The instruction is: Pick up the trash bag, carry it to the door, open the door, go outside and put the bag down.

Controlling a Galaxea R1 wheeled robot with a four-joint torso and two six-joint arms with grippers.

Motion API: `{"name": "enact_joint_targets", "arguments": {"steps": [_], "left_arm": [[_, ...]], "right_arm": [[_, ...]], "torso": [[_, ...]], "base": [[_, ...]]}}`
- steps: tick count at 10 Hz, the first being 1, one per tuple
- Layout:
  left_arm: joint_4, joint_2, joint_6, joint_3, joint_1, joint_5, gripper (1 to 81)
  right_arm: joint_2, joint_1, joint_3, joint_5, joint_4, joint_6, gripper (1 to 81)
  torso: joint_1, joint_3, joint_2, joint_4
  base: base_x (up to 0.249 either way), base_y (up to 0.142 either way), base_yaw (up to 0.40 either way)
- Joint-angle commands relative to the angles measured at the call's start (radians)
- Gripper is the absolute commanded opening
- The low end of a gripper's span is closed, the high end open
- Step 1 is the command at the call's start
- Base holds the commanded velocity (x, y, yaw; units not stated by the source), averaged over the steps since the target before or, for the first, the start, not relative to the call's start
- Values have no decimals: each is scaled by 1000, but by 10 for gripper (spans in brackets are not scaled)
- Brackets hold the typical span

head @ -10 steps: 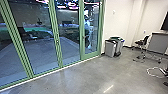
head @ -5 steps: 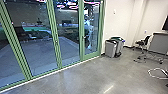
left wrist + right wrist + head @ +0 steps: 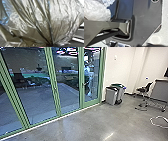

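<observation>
The trash bag (image 3: 41, 23), thin, see-through and crinkled, is at the left claw (image 3: 50, 44). Its pleats all run down to one cinched point there, so I judge that the left claw is clenched on the gathered plastic. A bunched neck makes sense for carrying: the load can hang from one place and the loose film has less chance of slipping out. Plastic of the same kind shows near the right claw too, bulging beside the robot's jointed bar (image 3: 115, 25) and dark plate (image 3: 142, 27). I take it for the bag's body hanging close to the base, where it could rub or snag during the drive. What the right claw is doing I cannot tell; keeping it unloaded would be useful for working the door.

Ahead of the claws runs a green-framed glass wall. Its narrow end door (image 3: 91, 101), with a lever handle (image 3: 84, 84), looks shut, so the bag has to wait on this side. Dark paving (image 3: 37, 104) lies beyond the panes.

Farther to the claws' right, just past the door, two waste bins (image 3: 111, 96) stand against the white wall (image 3: 120, 69), probably tucked there to leave the way through free. Beyond them are a wheeled chair (image 3: 144, 89) and a grey desk (image 3: 161, 92), with a loop of white cable (image 3: 153, 122) on the concrete floor (image 3: 100, 124) nearer the claws.
</observation>
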Motion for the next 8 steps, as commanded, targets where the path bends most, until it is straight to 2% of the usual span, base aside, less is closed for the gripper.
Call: {"name": "enact_joint_targets", "arguments": {"steps": [1, 8], "left_arm": [[5, 7, 5, 6, -52, 66, 10], [11, 10, 5, 6, -52, 66, 10]], "right_arm": [[1, 44, 0, -66, -4, -3, 811], [7, 49, -3, -68, -5, -3, 811]], "torso": [[0, 0, 0, 0], [0, 0, 0, 0]], "base": [[144, 0, 0], [144, 0, 0]]}}
